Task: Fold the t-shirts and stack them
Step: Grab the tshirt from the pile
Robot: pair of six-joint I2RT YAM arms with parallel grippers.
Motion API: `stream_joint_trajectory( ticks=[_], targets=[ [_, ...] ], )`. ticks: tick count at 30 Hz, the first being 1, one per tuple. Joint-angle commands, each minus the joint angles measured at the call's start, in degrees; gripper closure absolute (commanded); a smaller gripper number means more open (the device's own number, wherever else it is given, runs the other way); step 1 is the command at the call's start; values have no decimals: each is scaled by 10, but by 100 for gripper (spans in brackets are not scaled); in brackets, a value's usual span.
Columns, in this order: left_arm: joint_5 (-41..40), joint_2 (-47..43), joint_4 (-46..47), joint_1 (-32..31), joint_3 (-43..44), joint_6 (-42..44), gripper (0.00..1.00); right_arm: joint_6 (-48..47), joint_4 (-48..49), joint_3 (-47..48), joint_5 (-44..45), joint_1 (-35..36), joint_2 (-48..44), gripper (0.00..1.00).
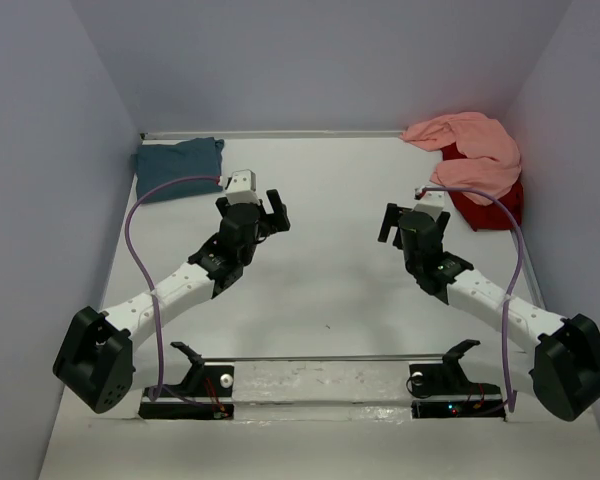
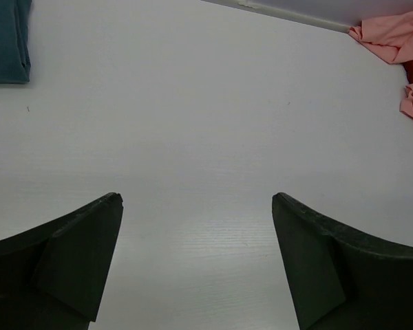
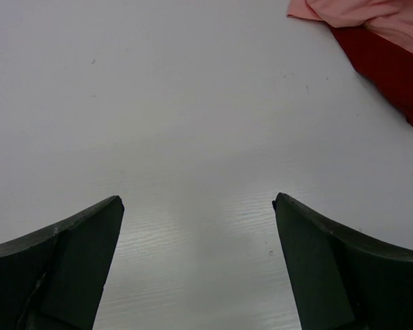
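Note:
The teal t-shirt [image 1: 177, 165] lies folded at the far left corner; its edge shows in the left wrist view [image 2: 7, 41]. The salmon-pink t-shirt [image 1: 470, 150] lies crumpled at the far right, on top of the dark red t-shirt [image 1: 490, 208]. Both show in the right wrist view, pink [image 3: 372, 15] over red [image 3: 389, 65], and the pink one in the left wrist view [image 2: 392, 38]. My left gripper [image 1: 265, 212] is open and empty over bare table [image 2: 197, 199]. My right gripper [image 1: 405, 222] is open and empty over bare table [image 3: 197, 201], left of the red shirt.
White walls enclose the table [image 1: 330, 200] at back, left and right. A clear bar with two black mounts [image 1: 320, 380] runs along the near edge between the arm bases.

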Motion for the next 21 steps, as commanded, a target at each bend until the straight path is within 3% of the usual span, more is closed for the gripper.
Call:
stream_joint_trajectory(
  ticks=[1,21],
  targets=[
    [-14,-13,27,-2,-5,8,1,4,31,6,4,-1,-3,3],
    [-5,-16,31,-3,-8,12,1,11,-4,35,26,-1,12,0]
  ],
)
